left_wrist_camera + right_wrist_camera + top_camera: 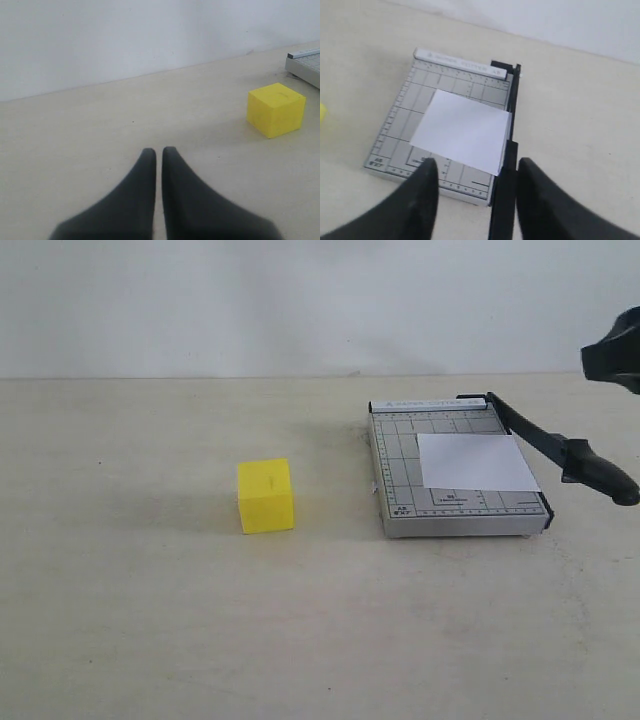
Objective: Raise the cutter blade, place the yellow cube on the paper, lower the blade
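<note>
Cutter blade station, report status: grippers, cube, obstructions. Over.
Left gripper shut, empty. Right gripper open above cutter blade. Yellow cube on table, apart from paper. Paper bare.

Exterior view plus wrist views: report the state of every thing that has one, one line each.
cutter blade: raised partway, not gripped.
paper: flat on the cutter board.
yellow cube: on the table, untouched.
left gripper: shut, empty.
right gripper: open, above the blade, empty.
</note>
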Controlling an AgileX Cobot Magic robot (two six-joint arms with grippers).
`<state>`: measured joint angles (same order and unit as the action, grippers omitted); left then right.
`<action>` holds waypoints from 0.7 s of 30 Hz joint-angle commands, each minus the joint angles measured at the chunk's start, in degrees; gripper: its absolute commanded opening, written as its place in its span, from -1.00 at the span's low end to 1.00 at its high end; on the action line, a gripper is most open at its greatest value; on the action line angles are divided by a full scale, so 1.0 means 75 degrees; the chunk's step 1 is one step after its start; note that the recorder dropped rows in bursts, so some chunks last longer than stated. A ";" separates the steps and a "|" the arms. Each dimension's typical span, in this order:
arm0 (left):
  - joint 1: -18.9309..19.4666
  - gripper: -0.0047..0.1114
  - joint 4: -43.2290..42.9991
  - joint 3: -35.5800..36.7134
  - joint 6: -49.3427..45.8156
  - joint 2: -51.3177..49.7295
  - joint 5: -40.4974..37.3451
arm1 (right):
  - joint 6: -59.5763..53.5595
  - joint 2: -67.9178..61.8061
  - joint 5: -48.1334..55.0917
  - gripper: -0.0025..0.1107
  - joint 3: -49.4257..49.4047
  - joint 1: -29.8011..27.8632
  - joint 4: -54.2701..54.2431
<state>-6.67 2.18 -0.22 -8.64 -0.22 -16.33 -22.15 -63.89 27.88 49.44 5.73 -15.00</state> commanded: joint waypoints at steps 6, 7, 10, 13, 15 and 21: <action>0.0026 -0.84 0.0003 0.0029 0.0064 0.0029 0.0061 | -0.1209 0.3725 -0.0148 -0.96 -0.2790 0.0013 -0.1717; 0.0026 -0.84 0.0003 0.0029 0.0064 0.0029 0.0061 | -0.1139 0.4097 -0.0148 -0.96 -0.3093 0.0013 -0.1717; 0.0026 -0.84 0.0003 0.0029 0.0064 0.0029 0.0061 | -0.0881 0.4977 -0.0065 -0.96 -0.3753 0.0013 -0.1717; 0.0026 -0.84 0.0003 0.0029 0.0064 0.0029 0.0061 | -0.0782 0.5577 -0.0155 -0.96 -0.4069 0.0013 -0.1717; 0.0026 -0.84 0.0003 0.0029 0.0064 0.0029 0.0061 | -0.0782 0.5815 -0.0295 -0.96 -0.4100 0.0013 -0.1717; 0.0026 -0.84 0.0003 0.0029 0.0064 0.0029 0.0061 | -0.0302 0.5937 -0.0310 -0.96 -0.4100 0.0013 -0.1737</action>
<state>-6.67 2.18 -0.22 -8.64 -0.22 -16.33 -26.39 -19.70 26.27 18.82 5.73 -27.78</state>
